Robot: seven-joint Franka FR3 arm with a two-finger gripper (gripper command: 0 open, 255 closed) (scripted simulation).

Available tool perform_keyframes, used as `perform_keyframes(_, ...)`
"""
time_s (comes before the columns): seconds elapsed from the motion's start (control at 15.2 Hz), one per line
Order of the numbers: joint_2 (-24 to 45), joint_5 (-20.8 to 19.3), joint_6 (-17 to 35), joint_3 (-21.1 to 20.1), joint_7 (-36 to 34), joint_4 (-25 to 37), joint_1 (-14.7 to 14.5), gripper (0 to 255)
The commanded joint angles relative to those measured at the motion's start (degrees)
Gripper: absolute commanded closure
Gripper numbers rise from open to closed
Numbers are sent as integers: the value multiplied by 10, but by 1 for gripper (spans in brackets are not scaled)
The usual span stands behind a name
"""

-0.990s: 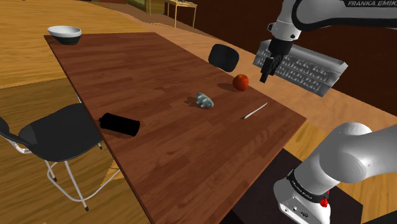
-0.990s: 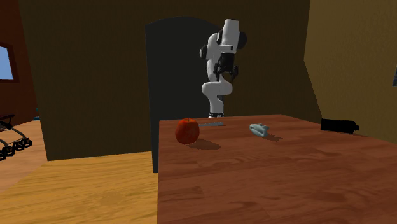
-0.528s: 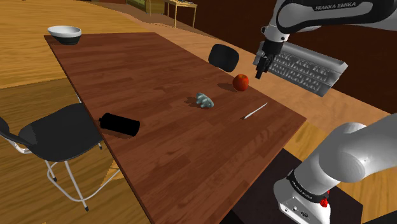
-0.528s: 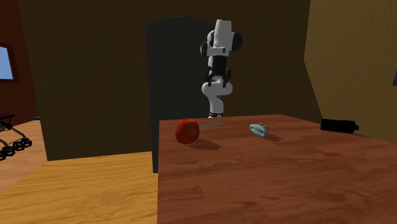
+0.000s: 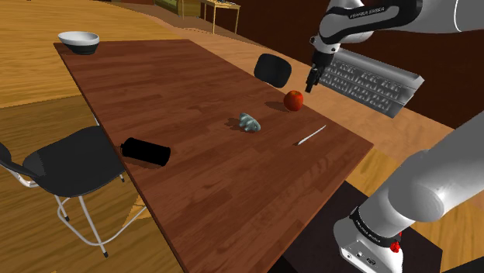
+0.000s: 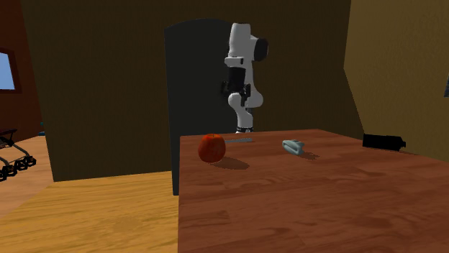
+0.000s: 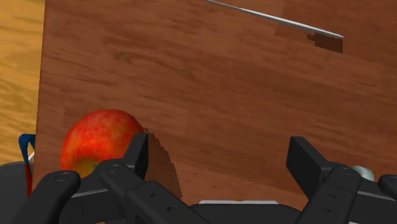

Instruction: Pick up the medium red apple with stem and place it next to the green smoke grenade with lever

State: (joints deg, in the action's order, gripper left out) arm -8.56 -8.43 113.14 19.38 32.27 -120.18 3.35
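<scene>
Black two-finger pincer (image 5: 311, 81) of a white robot arm hovered spread open above a round red apple (image 5: 293, 100) on a reddish-brown wooden desk (image 5: 178, 101).

In the shoulder view the red apple sat untouched near the desk's right edge, just below and left of the pincer. Seen from the wrist, the fingers (image 7: 137, 156) stood wide apart with bare wood between them, the apple outside them, beside one finger. A small pale grey-green grenade (image 5: 249, 122) lay on the desk near the apple, not touching it. A thin silver blade (image 5: 312, 135) lay close by, and a black cylinder (image 5: 145, 150) lay well apart.
</scene>
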Motion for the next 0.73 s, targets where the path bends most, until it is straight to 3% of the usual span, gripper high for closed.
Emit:
perform_keyframes(0.0,43,14,11,12,30,34,3,0)
perform_keyframes(0.33,159,63,23,30,107,136,22,0)
perform_keyframes(0.66,280,115,12,29,175,264,59,0)
